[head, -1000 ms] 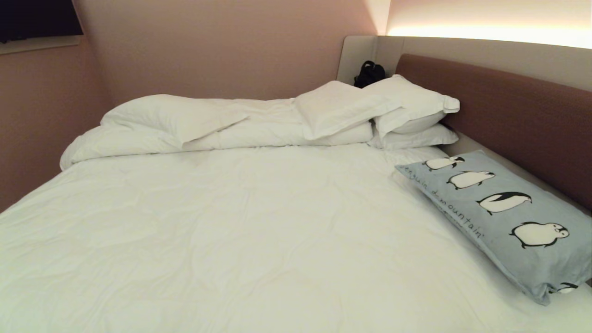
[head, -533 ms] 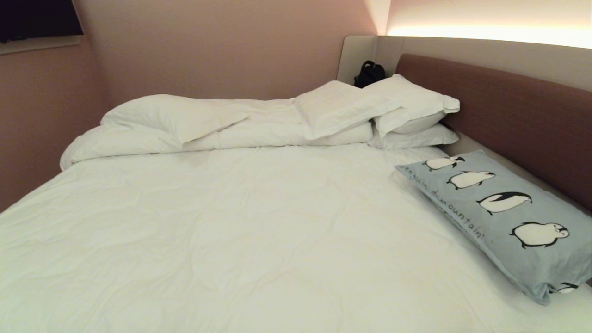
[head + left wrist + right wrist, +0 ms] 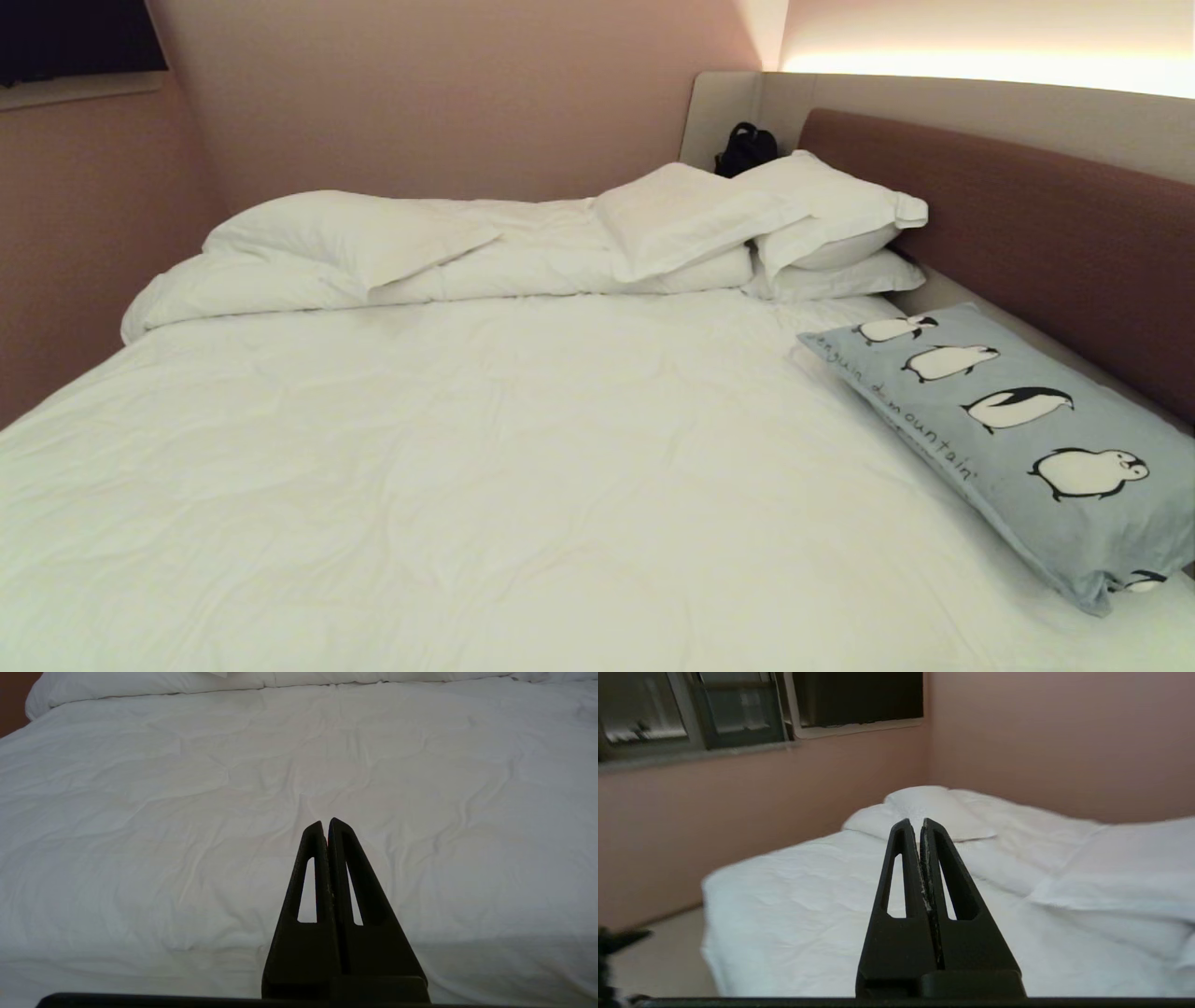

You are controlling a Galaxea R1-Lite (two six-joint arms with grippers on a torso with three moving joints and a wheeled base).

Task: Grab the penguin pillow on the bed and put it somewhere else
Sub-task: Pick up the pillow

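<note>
The bed fills the view, its white duvet rumpled. White pillows are heaped by the headboard. The penguin pillow lies flat along the headboard side. The left gripper and right gripper are both closed and empty.

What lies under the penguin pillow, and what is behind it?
The penguin pillow lies on the bed, on its white cover, by the brown headboard, which rises behind it. The cover directly under it and the gap by the headboard are hidden.
</note>
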